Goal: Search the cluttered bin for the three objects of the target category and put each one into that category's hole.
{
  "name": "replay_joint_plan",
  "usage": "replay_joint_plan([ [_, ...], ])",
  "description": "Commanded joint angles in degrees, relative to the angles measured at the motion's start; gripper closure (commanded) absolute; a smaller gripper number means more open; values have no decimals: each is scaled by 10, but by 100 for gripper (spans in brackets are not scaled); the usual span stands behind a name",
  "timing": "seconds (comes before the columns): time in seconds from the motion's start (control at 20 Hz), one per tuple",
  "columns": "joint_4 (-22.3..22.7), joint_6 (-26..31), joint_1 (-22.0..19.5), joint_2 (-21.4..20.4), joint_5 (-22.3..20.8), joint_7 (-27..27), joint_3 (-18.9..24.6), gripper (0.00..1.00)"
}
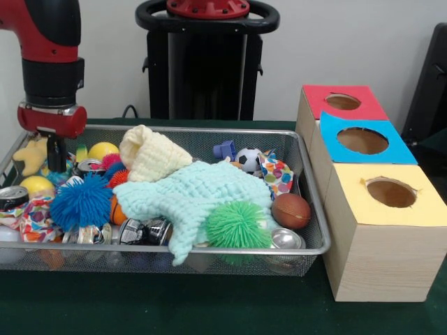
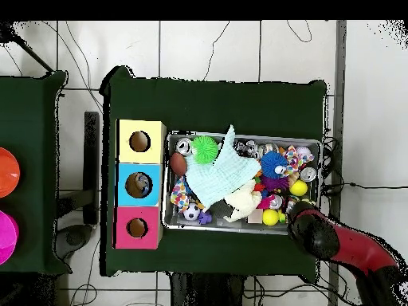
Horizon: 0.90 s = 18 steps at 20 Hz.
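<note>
Bin (image 1: 311, 246): you see it beside the 3 boxes, heaped with clutter.
Hole (image 1: 343, 102): red-topped box, at the bin's far corner.
Gripper (image 1: 56, 159): down inside the bin's end farthest from the boxes.
Jaws: you cannot tell their state.
Mint cloth (image 1: 202, 197): mid-bin.

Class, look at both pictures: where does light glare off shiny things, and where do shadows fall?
Front view: bright glare on the silver can at the bin rim's near corner; the holes in the boxes, such as the red one, look a shaded tan inside. Overhead view: light is even, the green cloth dark; the arm hides the gripper.
</note>
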Motion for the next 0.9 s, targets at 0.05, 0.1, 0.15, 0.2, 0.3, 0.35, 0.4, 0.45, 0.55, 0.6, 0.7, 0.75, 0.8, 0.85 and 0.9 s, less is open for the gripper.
replay_joint_plan([
  [0.05, -18, 5, -4, 32, -23, 0, 55, 100],
  [0.1, -17, 9, -5, 30, -23, -2, 55, 100],
  [0.15, -18, 13, -5, 29, -22, -4, 55, 100],
  [0.2, -17, 15, -5, 28, -22, -5, 55, 100],
  [0.3, -17, 19, -4, 25, -22, -6, 54, 100],
  [0.35, -17, 20, -2, 24, -21, -5, 52, 100],
  [0.4, -16, 20, -1, 22, -21, -4, 51, 100],
  [0.45, -15, 21, 2, 18, -20, -1, 46, 100],
  [0.55, -13, 28, 9, 10, -18, 1, 40, 100],
  [0.6, -11, 33, 11, 5, -16, 1, 37, 100],
  [0.7, -4, 44, 18, -9, -12, 3, 28, 100],
  [0.75, 1, 49, 22, -16, -11, 5, 24, 100],
  [0.8, 4, 54, 23, -22, -9, 5, 22, 100],
  [0.85, 6, 59, 25, -26, -8, 4, 20, 100],
  [0.9, 7, 64, 26, -30, -6, 4, 19, 100],
])
